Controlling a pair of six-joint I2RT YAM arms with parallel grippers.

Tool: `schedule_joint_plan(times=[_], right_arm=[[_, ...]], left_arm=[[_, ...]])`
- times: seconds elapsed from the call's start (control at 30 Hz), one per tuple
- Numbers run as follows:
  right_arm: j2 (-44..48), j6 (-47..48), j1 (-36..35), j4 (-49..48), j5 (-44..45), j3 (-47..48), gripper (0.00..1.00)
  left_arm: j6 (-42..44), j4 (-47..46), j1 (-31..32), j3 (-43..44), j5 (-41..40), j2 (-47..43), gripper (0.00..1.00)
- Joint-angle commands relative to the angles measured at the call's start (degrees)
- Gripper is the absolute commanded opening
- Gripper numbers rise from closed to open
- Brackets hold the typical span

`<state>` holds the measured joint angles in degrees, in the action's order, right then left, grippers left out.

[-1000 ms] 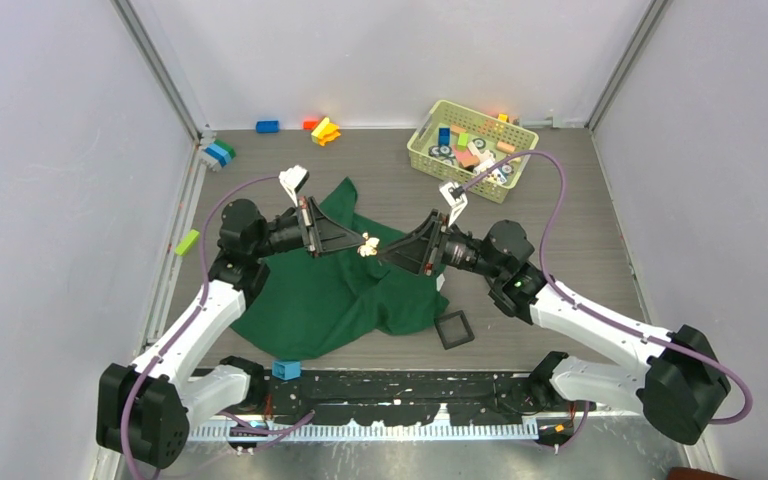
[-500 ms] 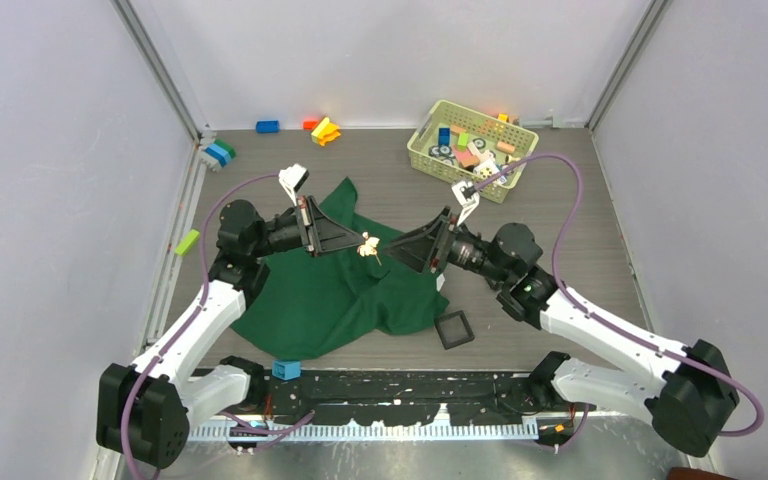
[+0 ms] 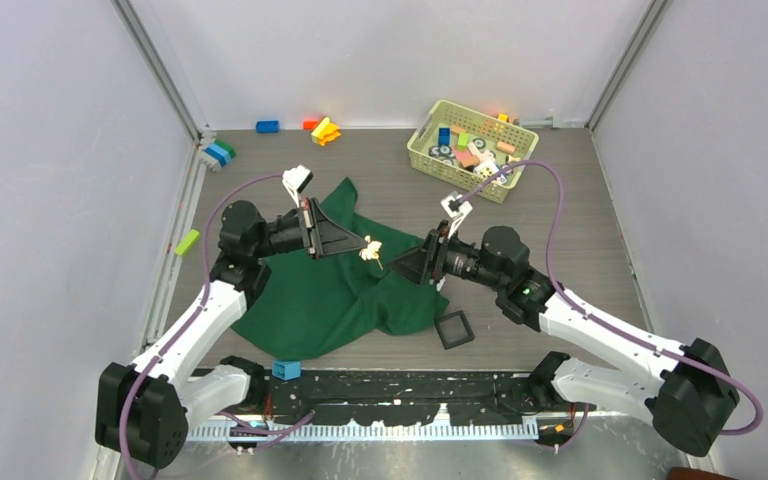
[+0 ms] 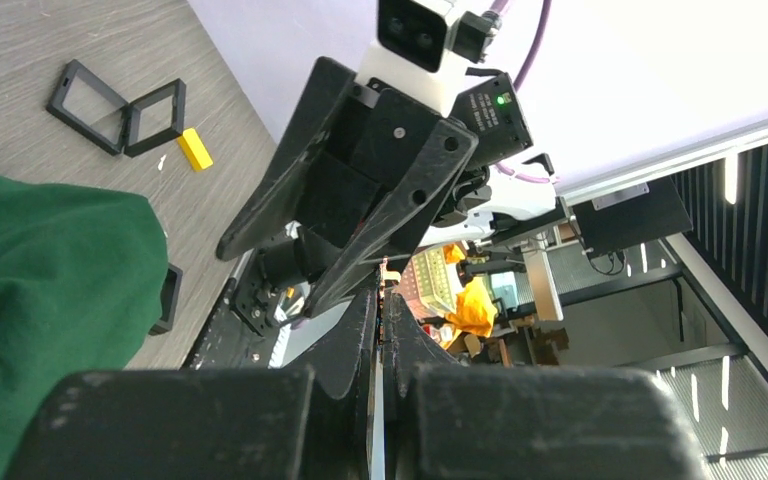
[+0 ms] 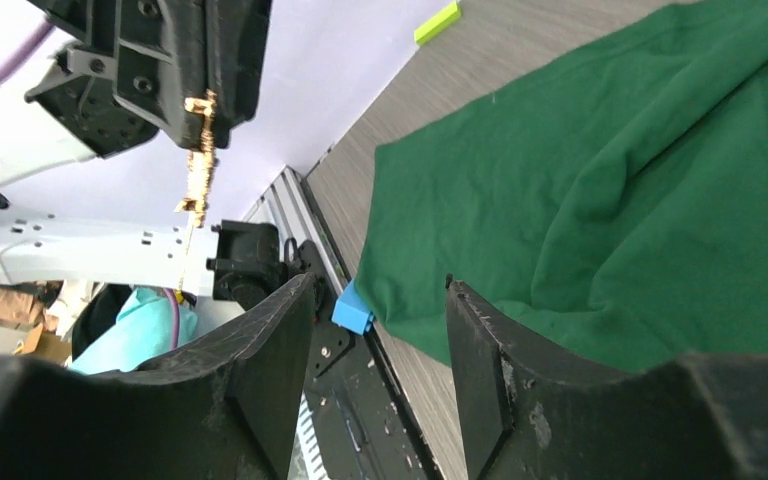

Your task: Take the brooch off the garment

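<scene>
The dark green garment point(image 3: 330, 292) lies crumpled on the table; it also shows in the left wrist view point(image 4: 40, 300) and the right wrist view point(image 5: 610, 190). My left gripper point(image 3: 362, 244) is shut on the brooch point(image 3: 371, 249), a tiny pale spiky ornament held in the air well above the cloth. In the right wrist view the brooch point(image 5: 198, 150) hangs from the left fingertips, apart from the garment. In the left wrist view only a pale sliver shows at my left gripper's point(image 4: 381, 292) shut tips. My right gripper point(image 3: 398, 268) point(image 5: 375, 300) is open and empty, a short way right of the brooch.
A green basket point(image 3: 422, 150) of coloured blocks stands at the back right. A black square tray point(image 3: 453, 329) lies by the garment's right hem, a blue block point(image 3: 286, 369) at its near edge. A lime block point(image 3: 187, 242) lies left; more blocks point(image 3: 324, 130) lie at the back wall.
My right gripper has drawn back from the brooch, down and to the right, and stands apart from it now. My left gripper has kept the brooch and barely moved.
</scene>
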<state>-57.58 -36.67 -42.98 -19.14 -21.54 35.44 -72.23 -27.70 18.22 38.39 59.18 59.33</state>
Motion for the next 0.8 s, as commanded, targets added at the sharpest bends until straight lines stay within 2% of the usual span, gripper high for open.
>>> schedule_joint_plan(times=[0.0, 0.77], right_arm=[[-1.91, 2.38, -1.43, -1.2, -2.66, 4.31, 0.56], [-3.75, -0.13, -2.63, -1.58, -8.04, 9.52, 0.49]], left_arm=[[-0.38, -4.02, 0.8, 0.02, 1.63, -0.62, 0.0], [2.53, -3.5, 2.26, -0.16, 2.91, 1.4, 0.0]])
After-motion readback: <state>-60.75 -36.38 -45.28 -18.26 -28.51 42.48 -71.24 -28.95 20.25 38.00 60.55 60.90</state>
